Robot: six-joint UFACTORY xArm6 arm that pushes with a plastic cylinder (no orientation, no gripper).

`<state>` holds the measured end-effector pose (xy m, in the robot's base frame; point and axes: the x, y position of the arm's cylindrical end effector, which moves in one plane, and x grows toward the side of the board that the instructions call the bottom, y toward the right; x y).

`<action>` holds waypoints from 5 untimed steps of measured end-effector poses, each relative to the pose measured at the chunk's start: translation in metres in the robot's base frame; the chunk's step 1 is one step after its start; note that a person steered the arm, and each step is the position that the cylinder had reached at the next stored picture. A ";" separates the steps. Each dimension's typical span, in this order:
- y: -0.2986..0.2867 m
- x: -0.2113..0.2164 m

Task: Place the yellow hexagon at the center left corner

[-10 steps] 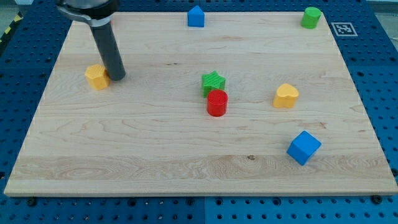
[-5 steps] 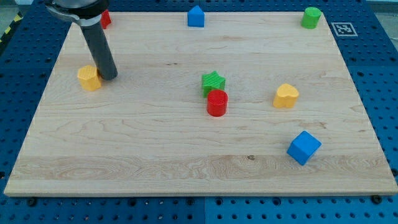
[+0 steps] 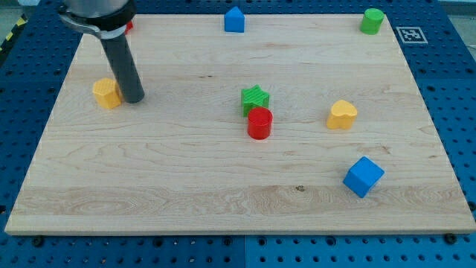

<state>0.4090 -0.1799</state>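
Observation:
The yellow hexagon (image 3: 106, 94) lies near the left edge of the wooden board (image 3: 186, 186), about mid-height. My tip (image 3: 134, 98) stands on the board just to the hexagon's right, with a thin gap between them. The dark rod rises from the tip up toward the view's top left.
A green star (image 3: 254, 97) touches a red cylinder (image 3: 260, 123) mid-board. A yellow heart (image 3: 342, 115) lies to the right, a blue cube (image 3: 364, 176) at lower right. A blue house-shaped block (image 3: 234, 20), a green cylinder (image 3: 372, 21) and a partly hidden red block (image 3: 129, 26) sit along the top edge.
The yellow hexagon was pushed left toward the board's edge. My tip went left with it, then backed off slightly to the right, away from the hexagon.

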 end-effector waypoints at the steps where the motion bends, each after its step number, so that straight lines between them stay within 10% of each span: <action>1: -0.012 0.000; 5: 0.050 0.026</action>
